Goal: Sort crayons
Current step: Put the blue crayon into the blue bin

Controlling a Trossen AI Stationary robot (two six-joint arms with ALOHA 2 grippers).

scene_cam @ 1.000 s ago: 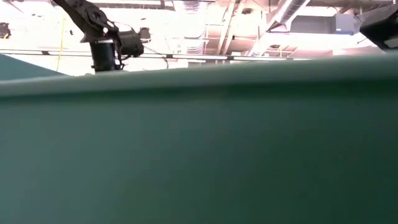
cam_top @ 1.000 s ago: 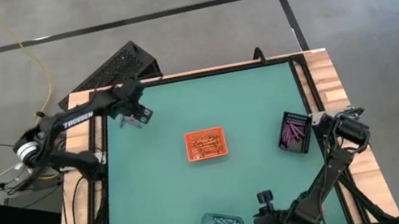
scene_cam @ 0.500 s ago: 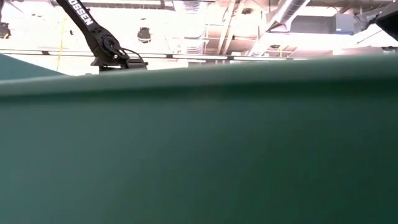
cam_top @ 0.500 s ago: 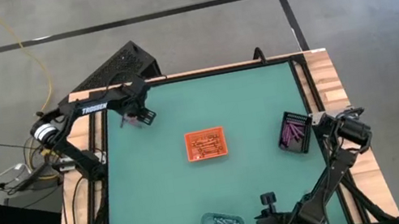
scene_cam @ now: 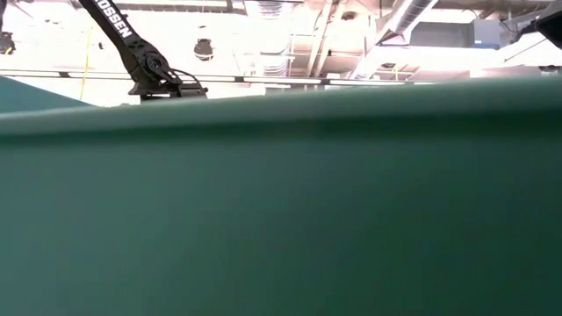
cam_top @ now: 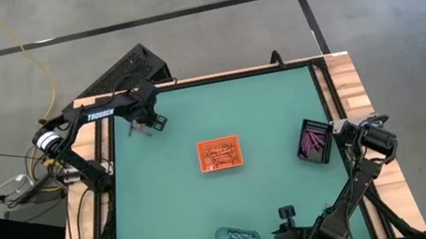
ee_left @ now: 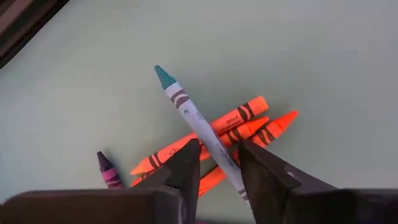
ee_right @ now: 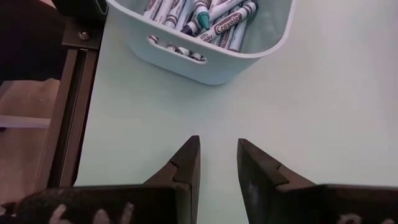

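**Desk:** Where is your left arm?

**Me:** At the far left corner of the green table mat [cam_top: 177, 214]. My left gripper [ee_left: 219, 144] is down over a small loose heap. A white-wrapped crayon with a teal tip [ee_left: 186, 106] lies across three orange paper-wrapped crayons [ee_left: 242, 115], and a dark purple crayon [ee_left: 107, 169] lies just beside them.

**Desk:** Have you got hold of one?

**Me:** My fingers stand a little apart, one on each side of the teal-tipped crayon, in a narrow gap. I cannot tell whether they touch it.

**Desk:** How close is the edge?

**Me:** Near. The mat's dark border [ee_left: 25, 25] shows in my wrist view beyond the heap. Toward the middle there is bare mat all the way to the small orange plastic tray [cam_top: 217, 141].

**Desk:** And the right side?

**Me:** My right gripper [ee_right: 217, 146] hangs low near the front edge, fingers spread with nothing between them. It faces the pale teal tray [ee_right: 205, 65], which holds blue-grey crayons [ee_right: 211, 15]. A strip of bare mat separates them, and the table's dark side rail [ee_right: 68, 93] runs close beside it.

**Desk:** And the purple ones?

**Me:** The purple-magenta crayons [cam_top: 314, 138] are in the black rectangular tray [cam_top: 327, 141] at the right edge, well apart from both grippers.
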